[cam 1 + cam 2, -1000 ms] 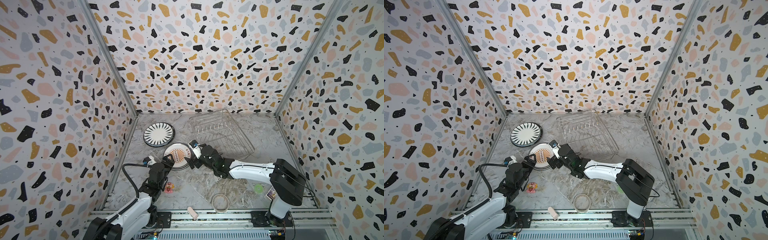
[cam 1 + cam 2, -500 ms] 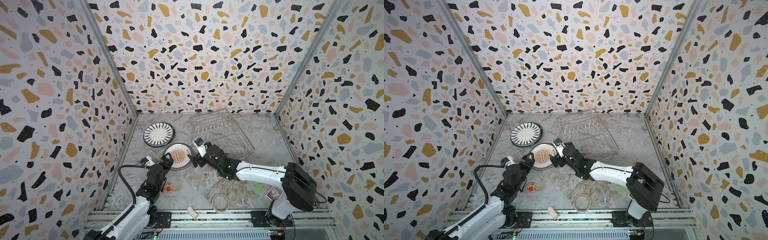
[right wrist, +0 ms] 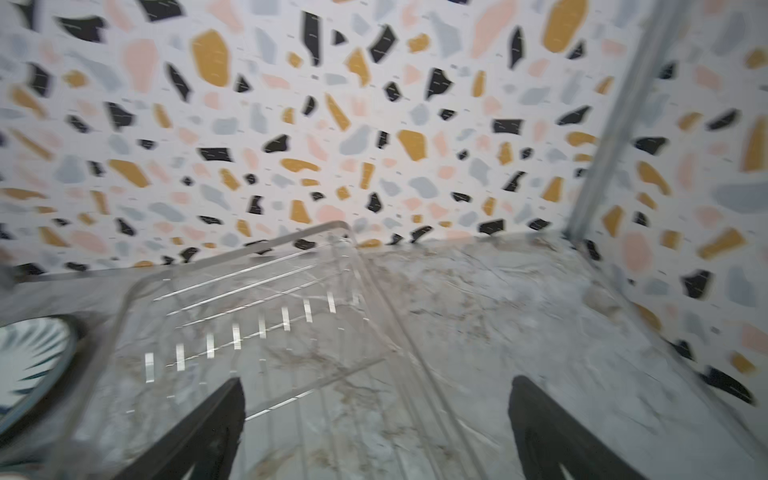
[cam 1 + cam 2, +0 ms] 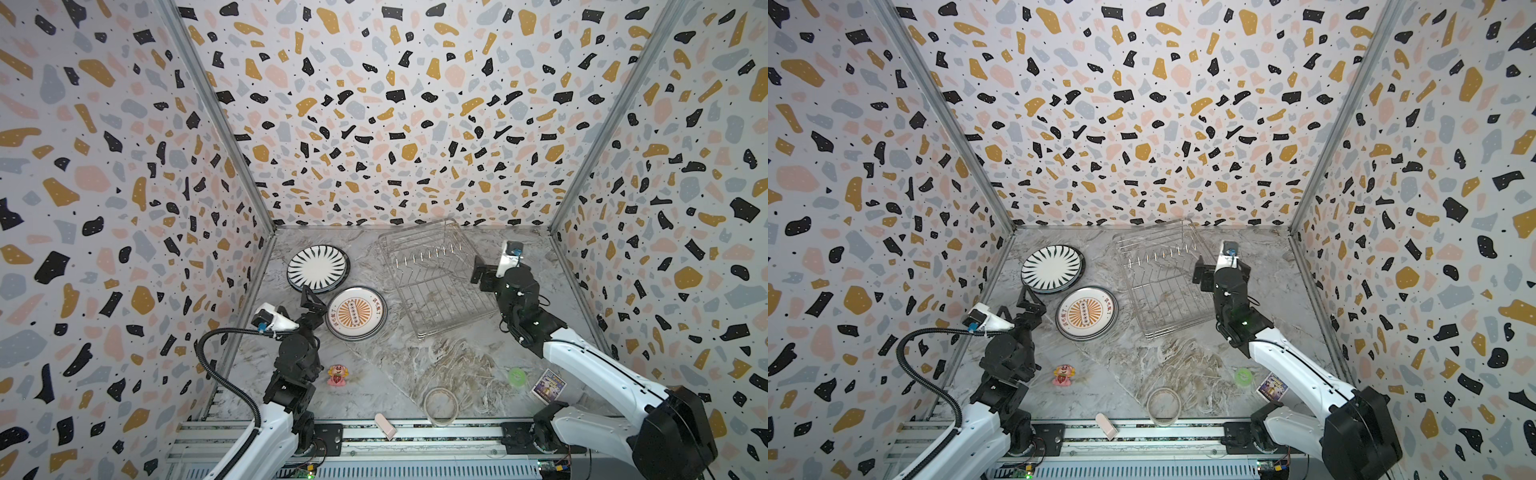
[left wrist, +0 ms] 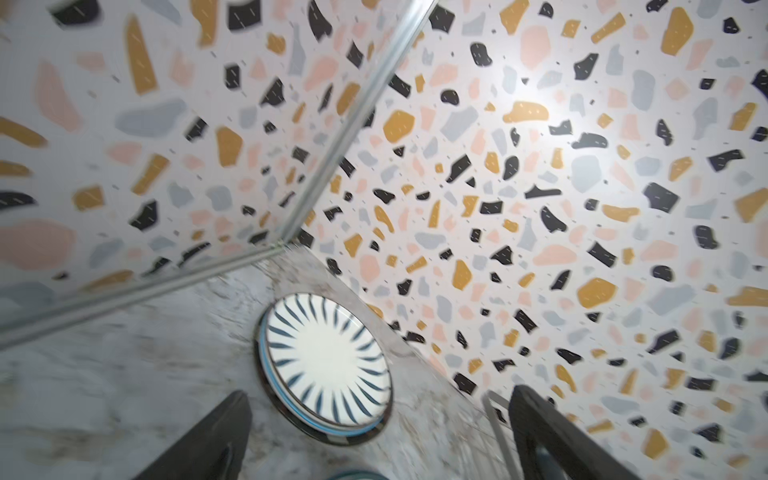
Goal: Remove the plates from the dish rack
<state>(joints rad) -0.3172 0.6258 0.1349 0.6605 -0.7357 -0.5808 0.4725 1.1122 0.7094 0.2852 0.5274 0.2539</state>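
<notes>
At the silver wire dish rack's (image 4: 432, 286) three-o'clock rim, your right gripper (image 4: 483, 272) gapes empty; left gripper (image 4: 312, 300) too, beside a round white sunburst plate (image 4: 356, 313).

right wrist view: all motion-blurred, rack (image 3: 257, 324) wires smeared, striped plate (image 3: 33, 361) cut by edge | left wrist view: another plate (image 5: 353, 475) a sliver at edge | stacks: lower plates (image 5: 262, 365) show rims only, count unclear | both top views: sunburst plate (image 4: 356, 312) lettering, card (image 4: 548, 386) print unreadable
</notes>
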